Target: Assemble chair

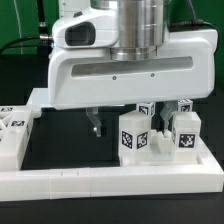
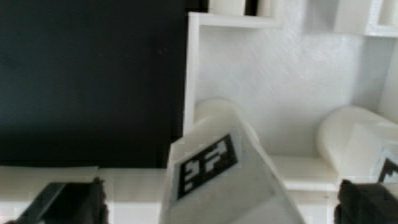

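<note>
Chair parts (image 1: 186, 132), white, blocky and marked with black-and-white square tags, are seen standing upright, inside a long white L-shaped border rail (image 1: 100, 181) that runs along the near side in the exterior view. The white robot arm (image 1: 130, 70), by far the largest thing in that view, is held low over the parts towards the exterior view's right. Beneath it a flat white slab (image 2: 294, 90) is laid on the bench, its edge sharp against the dark surface in the wrist view. A second cluster of tagged pieces (image 1: 15, 135) is set at the exterior view's left edge, well apart from the first group. A tagged block (image 2: 217, 165) is stood upright just beside the slab's edge, with a rounded white part (image 2: 356, 145) near it. The pincer (image 2: 224, 204) is spread wide, its dark fingers (image 2: 71, 205) placed on either side of the tagged block, with a clear gap shown on each side. Nothing is gripped.
</note>
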`<state>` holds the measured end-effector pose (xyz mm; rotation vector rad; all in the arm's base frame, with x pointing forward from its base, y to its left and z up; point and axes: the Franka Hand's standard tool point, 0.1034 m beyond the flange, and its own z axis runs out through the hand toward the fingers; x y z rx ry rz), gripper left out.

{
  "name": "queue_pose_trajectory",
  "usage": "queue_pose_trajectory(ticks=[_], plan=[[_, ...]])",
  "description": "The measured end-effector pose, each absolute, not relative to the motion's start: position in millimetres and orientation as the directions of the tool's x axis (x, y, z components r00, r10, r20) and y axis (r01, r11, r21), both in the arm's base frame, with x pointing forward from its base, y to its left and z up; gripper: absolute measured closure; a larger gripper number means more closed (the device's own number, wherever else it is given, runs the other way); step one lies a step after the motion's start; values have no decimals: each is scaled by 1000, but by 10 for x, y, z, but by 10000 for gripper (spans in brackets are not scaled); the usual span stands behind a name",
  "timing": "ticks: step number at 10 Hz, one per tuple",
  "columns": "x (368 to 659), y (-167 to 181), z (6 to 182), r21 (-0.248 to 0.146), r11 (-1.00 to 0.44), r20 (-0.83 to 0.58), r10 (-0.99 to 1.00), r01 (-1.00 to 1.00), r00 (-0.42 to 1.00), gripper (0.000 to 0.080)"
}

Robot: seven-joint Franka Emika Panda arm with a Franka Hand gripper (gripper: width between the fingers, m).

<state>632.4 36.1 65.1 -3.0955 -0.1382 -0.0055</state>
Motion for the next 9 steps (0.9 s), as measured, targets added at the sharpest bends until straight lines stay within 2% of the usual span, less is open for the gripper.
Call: queue_pose_trajectory(ticks=[3, 5, 6, 7, 8, 9], plan=[[6346, 362, 710, -9, -946, 12, 325, 325, 946, 151], [6347, 371, 707, -3, -938, 11, 345, 345, 938, 151], [6346, 362, 703, -3, -939, 10, 344, 344, 939, 264], [6345, 360, 700, -3, -939, 9, 344, 344, 939, 264], [6344, 360, 697, -3, -944, 9, 329, 329, 944, 446], [6342, 359, 693, -3, -951, 8, 310, 310, 951, 510]])
